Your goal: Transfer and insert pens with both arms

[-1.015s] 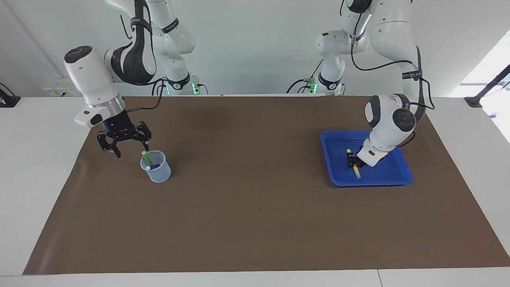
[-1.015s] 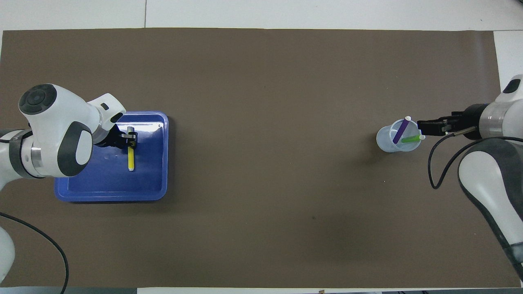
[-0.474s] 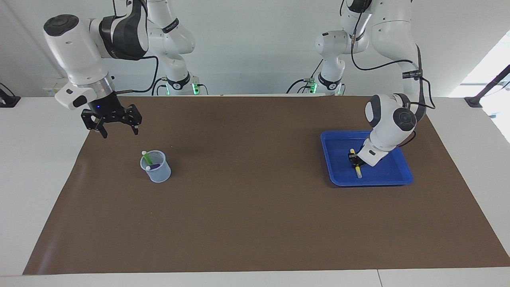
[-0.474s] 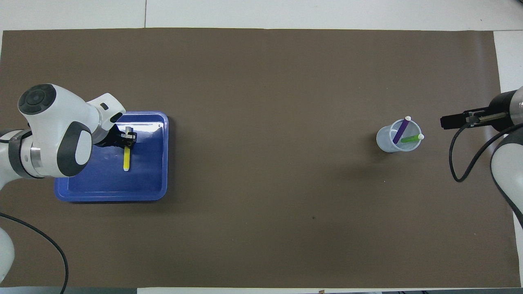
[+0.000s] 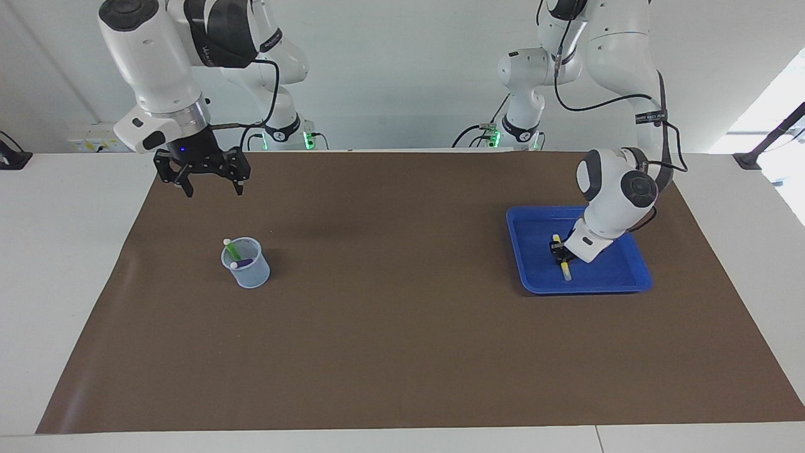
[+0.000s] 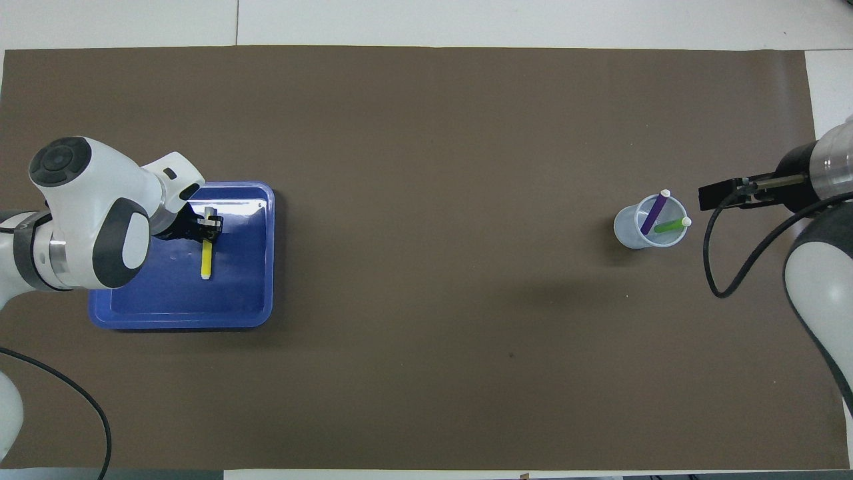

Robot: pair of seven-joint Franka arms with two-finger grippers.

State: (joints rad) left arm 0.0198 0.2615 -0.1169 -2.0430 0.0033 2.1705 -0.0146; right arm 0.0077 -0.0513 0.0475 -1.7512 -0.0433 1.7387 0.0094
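The yellow pen [image 5: 561, 259] lies in the blue tray [image 5: 635, 280] toward the left arm's end of the table, and the left gripper [image 5: 558, 254] is down on it, its jaws now closed around the pen's barrel where a second ago they were still drawing in; the pen has shifted a little in the tray with that squeeze but has not left the tray floor. So the last pick looks secured, and a lift and a carry toward the middle for a handover seem to be what remains. The right gripper [image 5: 210, 186], jaws spread wide and holding nothing, has risen from beside the clear cup [image 5: 246, 263] and now hangs over the brown mat [image 5: 402, 352] toward the robots' edge, waiting. The green pen [image 5: 231, 249] and the purple pen [image 5: 241, 262] already stand slanted in that cup, leaving one insertion to go.
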